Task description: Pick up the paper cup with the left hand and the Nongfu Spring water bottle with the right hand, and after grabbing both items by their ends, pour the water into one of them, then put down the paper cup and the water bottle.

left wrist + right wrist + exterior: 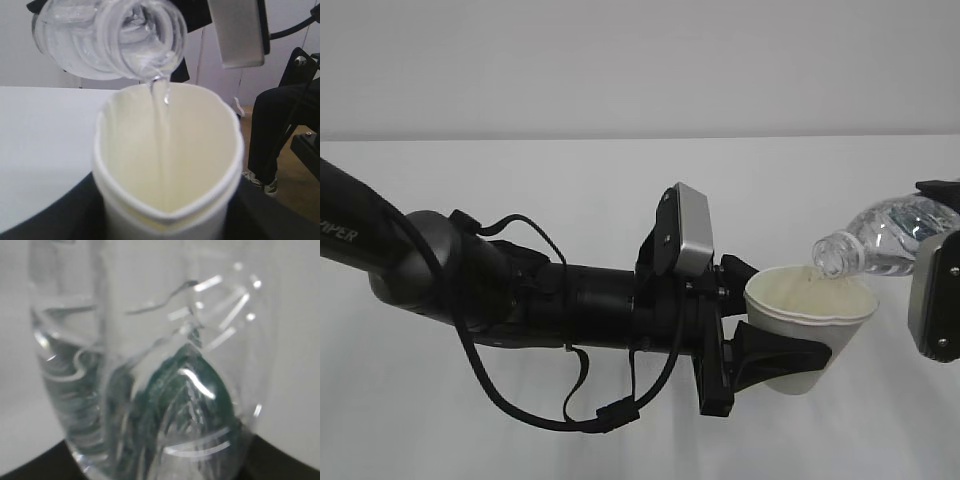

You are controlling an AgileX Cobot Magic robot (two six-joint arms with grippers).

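Midair, water [161, 125] is poured from the tilted Nongfu Spring water bottle [885, 238], gripped at its base by the right hand [938, 290], at three o'clock of the paper cup [807, 325]; the soft, crushable cup is clamped by the left hand [760, 345] fingers.

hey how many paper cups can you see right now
1. The paper cup is held off the table in the left hand's jaws, right of center, under the tilted water bottle's mouth. No others show.
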